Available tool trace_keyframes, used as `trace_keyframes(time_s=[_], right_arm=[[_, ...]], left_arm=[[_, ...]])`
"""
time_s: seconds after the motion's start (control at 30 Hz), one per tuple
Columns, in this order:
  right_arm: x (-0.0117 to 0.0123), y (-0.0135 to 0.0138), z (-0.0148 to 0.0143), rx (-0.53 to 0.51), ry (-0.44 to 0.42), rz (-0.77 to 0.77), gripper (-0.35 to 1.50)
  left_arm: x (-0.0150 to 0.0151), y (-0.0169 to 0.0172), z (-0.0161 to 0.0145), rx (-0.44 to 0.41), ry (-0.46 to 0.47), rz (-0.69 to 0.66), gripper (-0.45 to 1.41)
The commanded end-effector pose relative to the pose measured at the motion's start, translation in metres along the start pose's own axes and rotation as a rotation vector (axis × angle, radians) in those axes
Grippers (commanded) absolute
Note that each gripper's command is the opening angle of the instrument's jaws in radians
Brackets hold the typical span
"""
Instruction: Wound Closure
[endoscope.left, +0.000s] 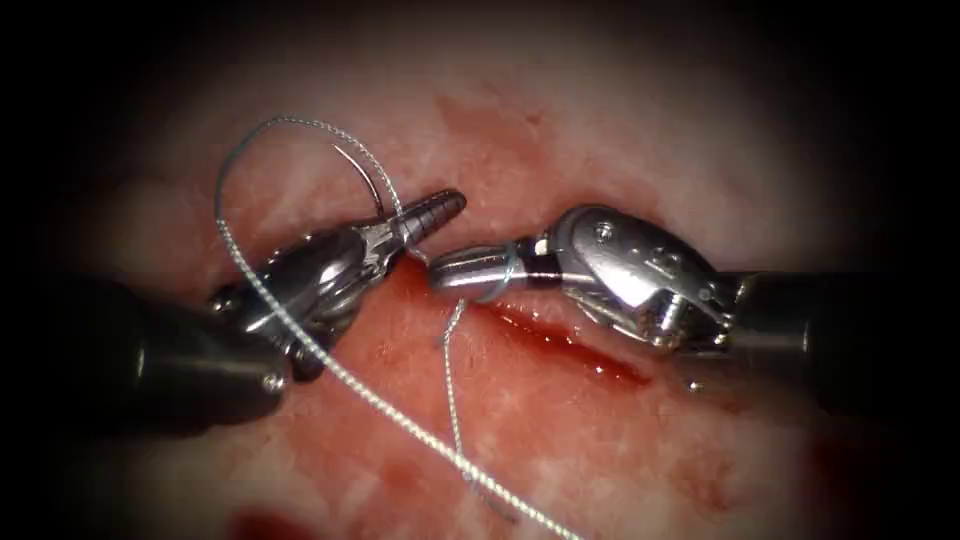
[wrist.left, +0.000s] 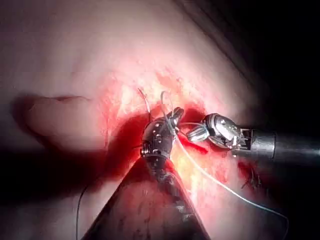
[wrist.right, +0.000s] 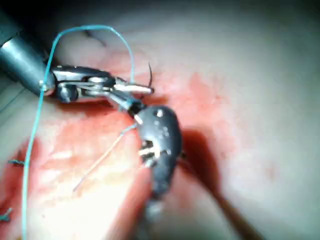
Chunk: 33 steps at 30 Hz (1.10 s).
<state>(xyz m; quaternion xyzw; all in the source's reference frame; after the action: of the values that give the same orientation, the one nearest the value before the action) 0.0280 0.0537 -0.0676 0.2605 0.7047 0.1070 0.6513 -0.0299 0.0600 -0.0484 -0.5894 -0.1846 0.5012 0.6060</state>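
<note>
1. Two tools meet tip to tip over one piece of tissue (endoscope.left: 620, 130), above its single cut (endoscope.left: 560, 340), which is wet with red fluid (endoscope.left: 420, 350).
2. The left tool (endoscope.left: 425, 215) has its jaws closed on the one needle (endoscope.left: 365, 180), gripped near the thread end of its curve. The thin arc rises just above the jaws, clear of the tissue, its point up and away from the tip.
3. The right tool (endoscope.left: 455, 272) has its jaws pressed together, and thread crosses them near their base – it is looped around the outside of the jaws, not gripped between them.
4. One long thread (endoscope.left: 300, 335) loops from the needle's end above the left tool, runs down across that tool's body and goes out of view below both tools.
5. One shorter strand (endoscope.left: 450, 390) hangs from beneath the right tool's tip – its lower end fades against the tissue.
6. Both shafts are cut off by the dark edges.
</note>
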Motion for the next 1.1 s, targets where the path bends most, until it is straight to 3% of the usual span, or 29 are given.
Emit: trace_keyframes(time_s=[0.03, 0.1, 0.2, 0.23, 0.33, 0.43, 0.63, 0.67, 0.9, 0.93, 1.1], right_arm=[[-0.0004, 0.0003, 0.0006, 0.011, -0.010, -0.013, 0.12], [-0.0001, 0.0001, 0.0008, 0.087, -0.090, -0.072, 0.17], [0.0000, 0.0002, 0.0012, 0.133, -0.133, -0.109, 0.24], [0.0001, 0.0004, 0.0017, 0.162, -0.162, -0.139, 0.44], [0.0001, 0.0004, 0.0036, 0.254, -0.229, -0.206, 0.76], [0.0001, 0.0000, 0.0048, 0.335, -0.277, -0.281, 0.91], [-0.0001, -0.0013, 0.0060, 0.494, -0.397, -0.393, 0.94], [-0.0006, -0.0017, 0.0059, 0.539, -0.431, -0.410, 0.84], [-0.0029, -0.0021, 0.0055, 0.615, -0.529, -0.462, 0.78], [-0.0036, -0.0027, 0.0050, 0.666, -0.580, -0.482, 0.76], [-0.0048, -0.0038, 0.0057, 0.732, -0.614, -0.515, 0.76]], left_arm=[[-0.0010, -0.0002, 0.0002, 0.003, -0.002, 0.001, -0.35], [-0.0014, -0.0001, 0.0001, 0.001, -0.014, 0.006, -0.35], [-0.0016, 0.0000, 0.0000, 0.001, -0.021, 0.006, -0.35], [-0.0020, 0.0000, -0.0001, 0.002, -0.028, 0.007, -0.35], [-0.0026, 0.0001, -0.0002, -0.002, -0.044, 0.008, -0.35], [-0.0031, 0.0001, -0.0005, -0.006, -0.058, 0.011, -0.35], [-0.0035, -0.0002, -0.0010, -0.001, -0.059, 0.014, -0.35], [-0.0034, -0.0003, -0.0012, 0.004, -0.059, 0.014, -0.35], [-0.0040, -0.0004, -0.0015, 0.007, -0.063, 0.017, -0.35], [-0.0040, -0.0004, -0.0017, 0.008, -0.062, 0.017, -0.35], [-0.0038, -0.0006, -0.0017, 0.011, -0.059, 0.017, -0.35]])
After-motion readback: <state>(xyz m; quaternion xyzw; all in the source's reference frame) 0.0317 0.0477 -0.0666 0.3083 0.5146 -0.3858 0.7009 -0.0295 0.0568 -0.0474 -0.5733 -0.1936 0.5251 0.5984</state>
